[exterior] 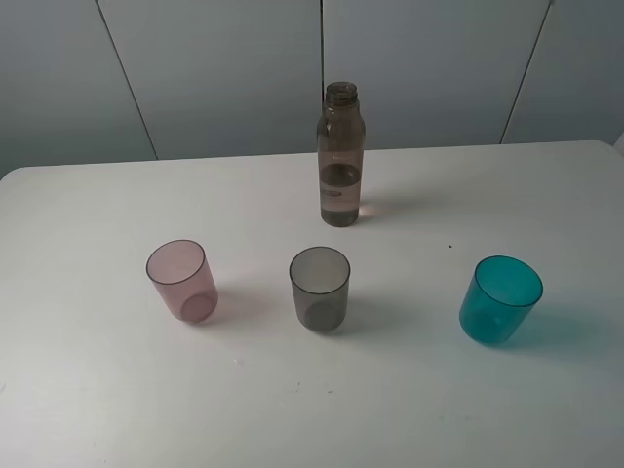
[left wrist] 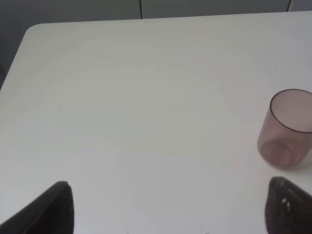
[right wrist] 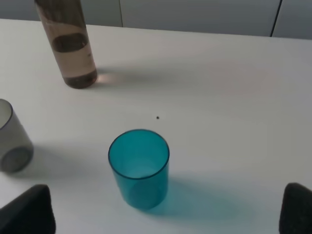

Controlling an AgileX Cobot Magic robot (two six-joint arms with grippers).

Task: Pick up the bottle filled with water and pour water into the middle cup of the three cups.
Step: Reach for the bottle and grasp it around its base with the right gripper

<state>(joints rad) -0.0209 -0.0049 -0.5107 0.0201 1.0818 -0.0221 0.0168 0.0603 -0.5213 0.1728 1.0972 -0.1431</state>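
Nearest the front edge of the table (exterior: 88,409) stand the pink cup (exterior: 181,281) toward the left edge, the middle cup (exterior: 320,289), and the teal cup (exterior: 500,299) toward the right. The bottle (exterior: 340,156) stands upright behind the middle cup, near the far edge. The left gripper (left wrist: 170,207) and right gripper (right wrist: 163,214) are spread wide, holding nothing.
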